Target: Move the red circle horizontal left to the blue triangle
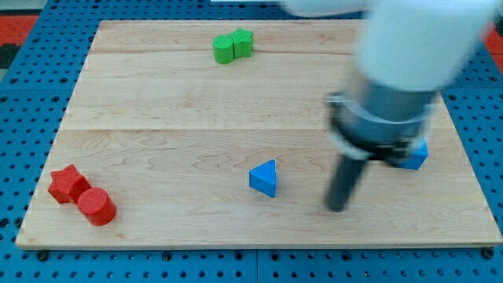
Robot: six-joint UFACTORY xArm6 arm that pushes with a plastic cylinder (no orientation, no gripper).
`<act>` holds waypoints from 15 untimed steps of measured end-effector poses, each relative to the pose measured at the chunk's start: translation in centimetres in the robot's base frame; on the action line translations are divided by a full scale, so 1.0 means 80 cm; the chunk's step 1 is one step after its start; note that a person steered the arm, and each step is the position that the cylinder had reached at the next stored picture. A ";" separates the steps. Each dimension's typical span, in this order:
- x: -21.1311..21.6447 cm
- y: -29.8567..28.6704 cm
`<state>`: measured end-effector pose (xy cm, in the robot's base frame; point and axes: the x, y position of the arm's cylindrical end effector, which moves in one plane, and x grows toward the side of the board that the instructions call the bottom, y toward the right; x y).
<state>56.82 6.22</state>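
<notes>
The red circle [97,207] lies near the board's bottom left corner, touching a red star [67,183] on its upper left. The blue triangle [265,178] lies near the middle of the board, low in the view. My tip [336,208] rests on the board to the right of the blue triangle, a short gap away, and far to the right of the red circle.
Two green blocks [233,45] sit together near the view's top centre. Another blue block [415,155] is partly hidden behind the arm at the right. The wooden board [157,118] lies on a blue pegboard surface.
</notes>
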 end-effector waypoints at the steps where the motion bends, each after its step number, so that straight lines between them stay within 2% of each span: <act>1: 0.027 -0.040; 2: -0.038 -0.037; 3: -0.067 -0.027; 4: -0.057 -0.104; 5: -0.080 -0.150; 6: -0.109 -0.114; 8: -0.077 0.096; 9: -0.063 0.143; 10: -0.037 0.139; 11: -0.061 0.092; 12: 0.019 0.074; 13: 0.063 0.098; 14: 0.062 0.005; 15: 0.063 -0.057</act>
<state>61.90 1.63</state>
